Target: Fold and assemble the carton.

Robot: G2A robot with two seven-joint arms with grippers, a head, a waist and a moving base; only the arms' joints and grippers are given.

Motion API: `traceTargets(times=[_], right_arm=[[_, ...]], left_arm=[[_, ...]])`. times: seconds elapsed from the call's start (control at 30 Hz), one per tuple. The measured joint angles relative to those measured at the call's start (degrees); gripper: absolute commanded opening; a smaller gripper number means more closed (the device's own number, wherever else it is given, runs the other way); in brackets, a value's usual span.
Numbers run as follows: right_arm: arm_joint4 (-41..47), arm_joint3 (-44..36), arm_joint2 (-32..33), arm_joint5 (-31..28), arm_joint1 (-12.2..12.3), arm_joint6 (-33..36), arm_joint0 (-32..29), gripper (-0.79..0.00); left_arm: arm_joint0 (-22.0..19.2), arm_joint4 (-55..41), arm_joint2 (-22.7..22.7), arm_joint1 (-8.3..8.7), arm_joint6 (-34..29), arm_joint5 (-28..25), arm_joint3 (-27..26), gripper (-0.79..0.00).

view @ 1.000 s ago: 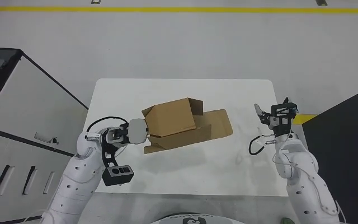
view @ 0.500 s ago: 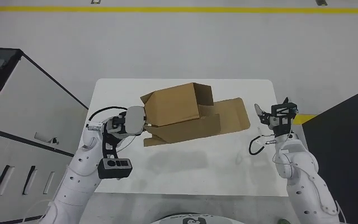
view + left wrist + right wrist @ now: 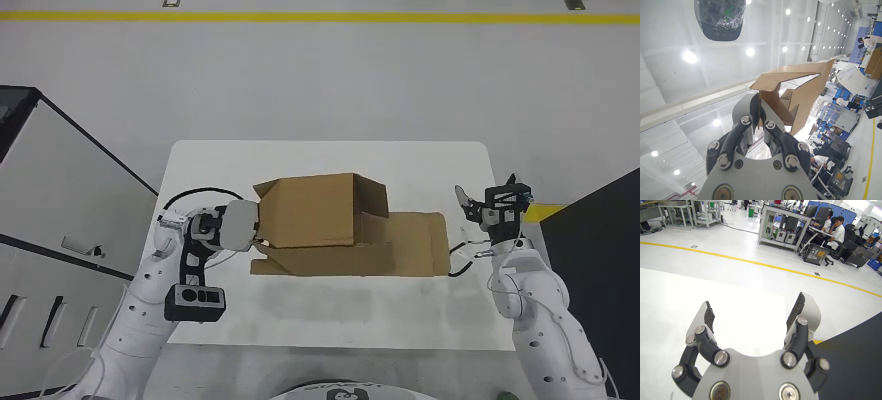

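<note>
left tool (image 3: 759, 108) is pinched shut on an end flap of the carton (image 3: 312, 212); so the carton runs straight out from it, long axis across the surface (image 3: 330, 310) toward the right tool (image 3: 754, 308); it's half-opened, lower flaps lying flat; right tool's spread wide, empty, just beside the far end; I'd guess it takes that end next; nothing between them

The carton (image 3: 312, 212) in the left claw (image 3: 758, 106) is plain brown cardboard. The counter (image 3: 330, 305) is white. The right claw (image 3: 753, 311) is silver-grey with black ribbed pads (image 3: 793, 311). Beyond it, a yellow line (image 3: 761, 263) crosses the pale floor (image 3: 725, 234).
</note>
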Motion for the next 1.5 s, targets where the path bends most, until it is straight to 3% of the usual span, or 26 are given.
traceTargets(times=[0.47,0.73,1.13,1.37,1.5], right_arm=[[0.00,0.00,0.00,0.00,0.00,0.00,0.00,0.000],[0.00,0.00,0.00,0.00,0.00,0.00,0.00,0.000],[0.00,0.00,0.00,0.00,0.00,0.00,0.00,0.000],[0.00,0.00,0.00,0.00,0.00,0.00,0.00,0.000],[0.00,0.00,0.00,0.00,0.00,0.00,0.00,0.000]], left_arm=[[-1.80,5.86,1.18,0.30,0.35,-5.06,-2.62,-0.785],[-3.19,6.14,2.73,-0.02,-0.65,-4.18,-2.10,-0.785],[-1.83,2.04,0.59,-0.45,-8.00,1.42,-3.60,-0.785],[-1.79,2.00,0.60,-0.46,-8.11,1.42,-3.82,-0.785],[-0.74,-0.32,0.79,-0.69,-11.60,0.96,-5.01,-0.785]])
